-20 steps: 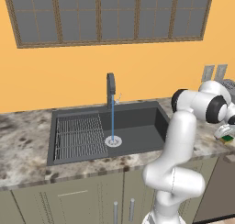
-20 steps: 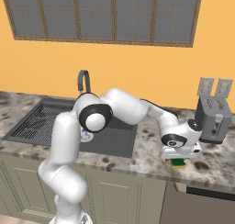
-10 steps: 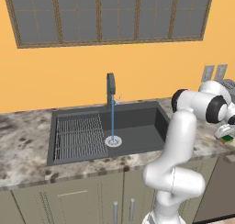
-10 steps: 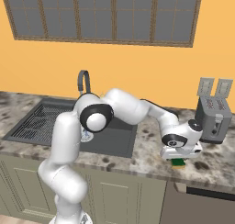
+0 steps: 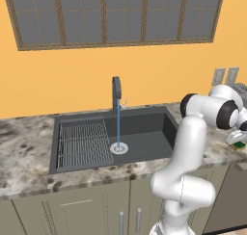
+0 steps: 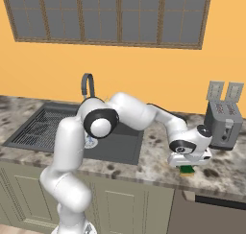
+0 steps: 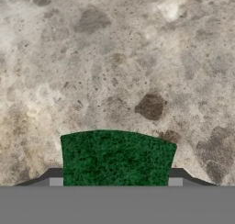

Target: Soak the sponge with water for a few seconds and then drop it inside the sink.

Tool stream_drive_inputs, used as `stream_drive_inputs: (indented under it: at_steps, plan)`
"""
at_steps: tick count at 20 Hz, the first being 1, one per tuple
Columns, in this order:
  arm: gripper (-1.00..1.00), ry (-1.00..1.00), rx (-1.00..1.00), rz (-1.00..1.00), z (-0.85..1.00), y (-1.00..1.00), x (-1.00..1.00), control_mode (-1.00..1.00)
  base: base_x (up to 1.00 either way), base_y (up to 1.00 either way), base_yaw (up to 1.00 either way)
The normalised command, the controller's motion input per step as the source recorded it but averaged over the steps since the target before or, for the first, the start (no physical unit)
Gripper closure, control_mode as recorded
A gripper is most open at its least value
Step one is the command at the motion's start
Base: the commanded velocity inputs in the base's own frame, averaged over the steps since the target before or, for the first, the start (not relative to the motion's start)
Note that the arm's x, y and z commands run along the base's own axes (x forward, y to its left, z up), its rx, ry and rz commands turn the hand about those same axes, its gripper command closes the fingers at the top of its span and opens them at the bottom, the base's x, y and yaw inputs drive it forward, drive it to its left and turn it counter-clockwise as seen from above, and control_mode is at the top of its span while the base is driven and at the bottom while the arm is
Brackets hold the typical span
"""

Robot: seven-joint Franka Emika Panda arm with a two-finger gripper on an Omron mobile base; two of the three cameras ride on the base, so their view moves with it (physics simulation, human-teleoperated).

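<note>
The sponge [image 7: 117,156] lies green face up on the speckled counter, right of the sink [image 5: 144,128]. My gripper [image 7: 115,182] reaches straight down over it, and the two fingertips [image 7: 56,181] press against its opposite sides, shut on it. From the right base view, the sponge [image 6: 187,170] peeks out under the hand of my gripper [image 6: 188,166]. In the left base view the sponge [image 5: 238,145] sits at the far right edge. Water [image 5: 118,128] runs in a thin blue stream from the dark faucet [image 5: 116,89] to the silver drain [image 5: 119,148].
A wire rack [image 5: 82,142] fills the left half of the basin. A silver toaster [image 6: 223,125] stands on the counter just behind and to the right of the hand, below two wall outlets [image 6: 224,90]. The counter's front edge runs close to the sponge.
The arm and the sponge stay where they were. The fingers have drawn in against the sponge's sides.
</note>
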Motion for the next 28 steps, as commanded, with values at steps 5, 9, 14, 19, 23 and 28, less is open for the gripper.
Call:
stream_drive_inputs:
  at_steps: [5, 9, 14, 19, 23, 28]
  plan:
    - [1.00, -0.01, -0.02, -0.04, 0.12, 0.40, 0.17, -1.00, 0.00, 0.00, 0.00]
    - [1.00, 0.00, -0.11, -0.15, 0.47, 0.97, 0.25, -1.00, 0.00, 0.00, 0.00]
    - [1.00, 0.01, -0.06, -0.12, 0.58, 0.60, 0.03, -1.00, 0.00, 0.00, 0.00]
    - [1.00, 0.03, -0.03, -0.11, 0.50, 0.54, 0.00, -1.00, 0.00, 0.00, 0.00]
    - [1.00, 0.02, -0.05, -0.12, 0.41, 0.62, 0.00, -1.00, 0.00, 0.00, 0.00]
    - [1.00, 0.00, -0.05, -0.10, 0.34, 0.56, 0.00, -1.00, 0.00, 0.00, 0.00]
